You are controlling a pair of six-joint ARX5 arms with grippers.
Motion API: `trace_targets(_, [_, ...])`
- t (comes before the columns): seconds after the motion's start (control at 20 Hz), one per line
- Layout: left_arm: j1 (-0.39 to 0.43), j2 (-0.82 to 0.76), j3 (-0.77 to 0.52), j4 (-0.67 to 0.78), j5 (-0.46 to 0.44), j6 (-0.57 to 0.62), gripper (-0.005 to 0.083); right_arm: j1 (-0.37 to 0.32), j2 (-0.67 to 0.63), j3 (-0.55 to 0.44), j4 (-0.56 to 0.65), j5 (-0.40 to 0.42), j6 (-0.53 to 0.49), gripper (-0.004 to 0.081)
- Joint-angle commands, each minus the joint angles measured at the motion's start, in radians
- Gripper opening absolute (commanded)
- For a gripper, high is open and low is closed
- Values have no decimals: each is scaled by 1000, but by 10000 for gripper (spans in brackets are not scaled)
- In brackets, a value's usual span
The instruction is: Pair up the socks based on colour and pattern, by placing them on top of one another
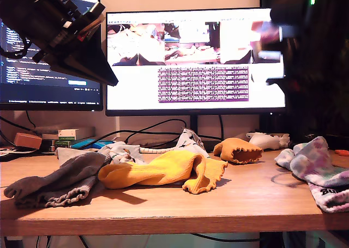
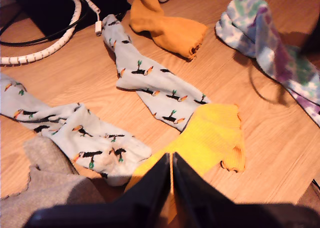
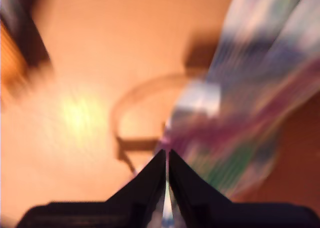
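My first tool (image 2: 171, 175) clenched, my second tool (image 3: 166, 170) clenched, blotched sock (image 1: 319, 169) lettering unreadable.

you're at an office-style computer workstation: behind the wooden desk (image 1: 240, 201) stand two monitors (image 1: 195, 60), one showing code, with cables (image 1: 147, 132).

Two pale toucan-print socks (image 2: 150, 85) lie between a bright yellow frilly sock (image 2: 210, 138), an orange one (image 2: 167, 30) and a pastel blotched fuzzy sock (image 2: 270, 42); a grey ribbed sock (image 1: 54, 182) sprawls nearby.
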Motion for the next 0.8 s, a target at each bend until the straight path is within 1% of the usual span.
trace_targets(0.0, [-3,-6,-21,16,6,-2,-22,2,21,-9,101,-4,-127,70])
trace_targets(0.1, [-3,-6,-21,15,9,-2,-22,6,28,-9,207,-4,-307,287])
trace_targets(0.15, [-3,-6,-21,16,9,-2,-22,6,37,-9,270,-6,-370,373])
trace_targets(0.2, [-3,-6,-21,17,9,-2,-22,6,47,-9,318,-8,-435,395])
trace_targets(0.25, [-3,-6,-21,18,10,-2,-22,6,60,-9,352,-11,-510,387])
trace_targets(0.3, [-3,-6,-21,19,16,-2,-22,6,73,-9,373,-56,-544,385])
trace_targets(0.35, [-3,-6,-21,19,21,-2,-22,6,92,-9,373,-102,-599,385])
trace_targets(0.4, [-3,-6,-21,19,25,-2,-22,6,112,-9,375,-124,-646,386])
trace_targets(0.45, [-3,-6,-21,19,25,-2,-22,6,134,-8,390,-129,-637,386])
trace_targets(0.5, [-3,-6,-21,19,26,-2,-22,6,156,-5,412,-122,-594,387])
trace_targets(0.55, [-3,-6,-21,19,26,-2,-22,6,181,10,432,-98,-528,386])
trace_targets(0.6, [-3,-6,-21,20,27,-2,-22,6,207,38,429,-95,-428,386])
trace_targets(0.75, [-3,-6,-21,31,35,-1,-22,13,291,164,359,-95,-271,388])
